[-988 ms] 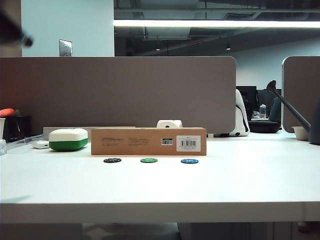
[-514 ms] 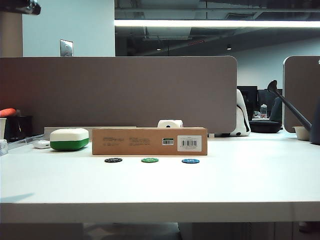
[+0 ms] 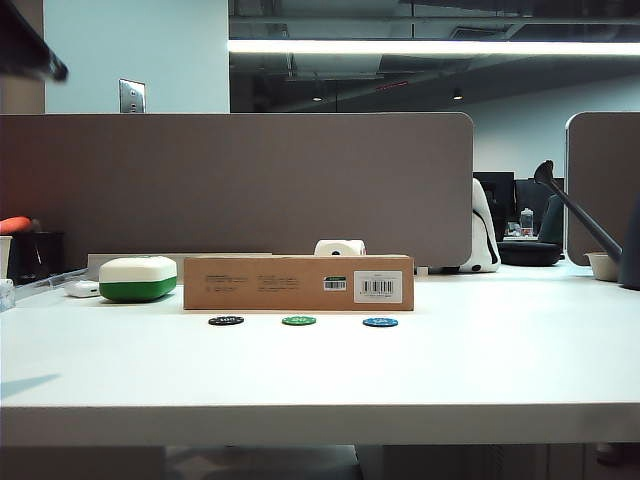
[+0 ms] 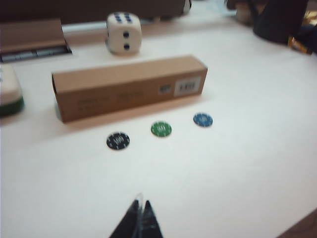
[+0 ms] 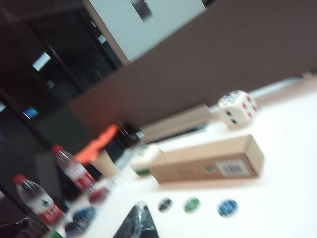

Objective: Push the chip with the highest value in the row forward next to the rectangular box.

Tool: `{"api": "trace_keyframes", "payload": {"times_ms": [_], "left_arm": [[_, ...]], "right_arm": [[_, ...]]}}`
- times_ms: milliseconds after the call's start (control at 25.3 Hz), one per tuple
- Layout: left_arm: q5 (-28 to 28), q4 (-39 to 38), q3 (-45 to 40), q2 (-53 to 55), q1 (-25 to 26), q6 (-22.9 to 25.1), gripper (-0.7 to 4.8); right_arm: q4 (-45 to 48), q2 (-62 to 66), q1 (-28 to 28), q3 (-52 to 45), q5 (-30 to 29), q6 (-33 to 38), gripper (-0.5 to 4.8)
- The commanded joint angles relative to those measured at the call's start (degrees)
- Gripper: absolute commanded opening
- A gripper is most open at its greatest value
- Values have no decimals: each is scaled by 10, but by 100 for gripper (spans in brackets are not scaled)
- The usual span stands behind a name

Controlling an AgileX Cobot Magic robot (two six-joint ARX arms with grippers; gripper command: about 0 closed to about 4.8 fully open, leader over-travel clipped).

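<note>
Your left gripper (image 4: pixel 140 218) hangs above the white table (image 3: pixel 480 370) with its dark fingertips pressed together and nothing between them, on the near side of the row of chips and well short of it. Your right gripper (image 5: pixel 138 220) shows the same closed, empty tips, also raised and on the near side of the row. Beyond them lies the black chip (image 4: pixel 118 141), flat on the table just in front of the rectangular box (image 4: pixel 130 87) but apart from it, toward the box's plain end. The green chip (image 4: pixel 161 129) sits in front of the box's middle, and the blue chip (image 4: pixel 202 119) before its barcode end. A white die (image 4: pixel 124 32) stands behind the box; a white-and-green case (image 3: pixel 137 278) rests just beside its plain end.
</note>
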Motion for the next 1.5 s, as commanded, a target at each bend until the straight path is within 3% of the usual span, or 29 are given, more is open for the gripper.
{"api": "trace_keyframes", "payload": {"times_ms": [40, 158, 356, 474, 632, 869, 1067, 1501], "left_arm": [[3, 4, 0, 30, 1, 0, -5], [2, 4, 0, 54, 1, 0, -5], [2, 3, 0, 69, 1, 0, -5], [2, 4, 0, 69, 1, 0, -5], [2, 3, 0, 69, 1, 0, -5], [2, 3, 0, 71, 1, 0, -5], [2, 4, 0, 71, 1, 0, -5], [2, 3, 0, 71, 1, 0, -5]], "right_arm": [[-89, 116, 1, 87, -10, -108, -6], [-130, 228, 25, 162, -6, -189, -6], [-144, 377, 108, 213, -7, -236, -6], [-110, 527, 229, 255, 49, -259, -6], [-23, 673, 289, 308, 47, -276, -6], [-52, 901, 328, 478, 13, -292, -6], [-117, 1049, 358, 628, 10, -346, -6], [-118, 1151, 383, 746, 41, -361, -6]]}}
